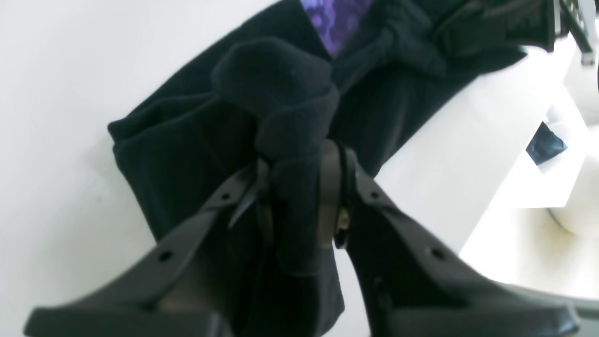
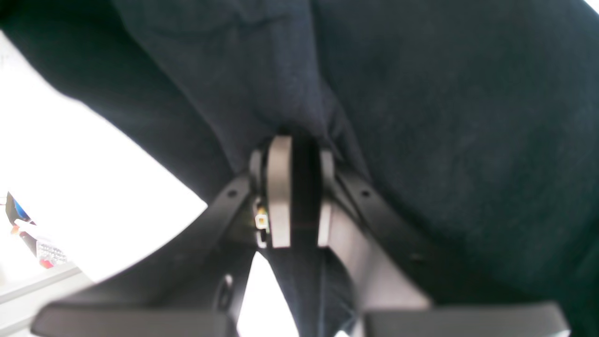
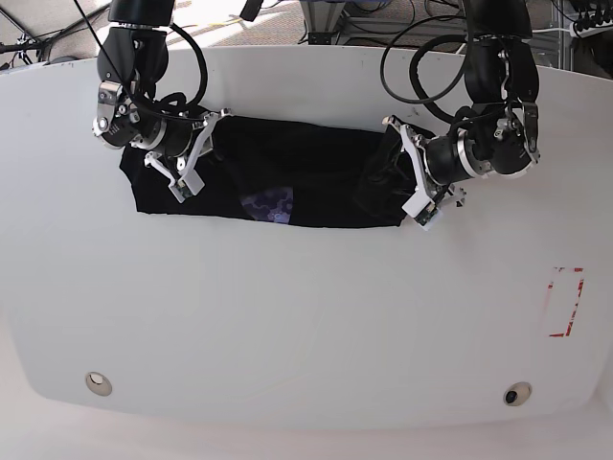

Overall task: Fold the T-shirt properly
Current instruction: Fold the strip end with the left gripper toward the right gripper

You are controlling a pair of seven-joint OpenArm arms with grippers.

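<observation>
The black T-shirt (image 3: 306,168) lies across the back of the white table as a long band, with a patch of blue-purple print (image 3: 268,204) showing near its front edge. My left gripper (image 3: 395,171) is shut on a bunched fold at the shirt's right end; the left wrist view shows the cloth (image 1: 285,140) pinched between the jaws (image 1: 299,196) and the purple print (image 1: 337,23) beyond. My right gripper (image 3: 190,153) is shut on the shirt's left end; in the right wrist view black cloth (image 2: 421,117) fills the frame and runs between the pads (image 2: 280,192).
The white table (image 3: 306,316) spreads wide in front of the shirt. A red rectangle outline (image 3: 565,302) is marked at its right. Two round fittings (image 3: 98,383) (image 3: 517,394) sit near the front edge. Cables hang behind both arms.
</observation>
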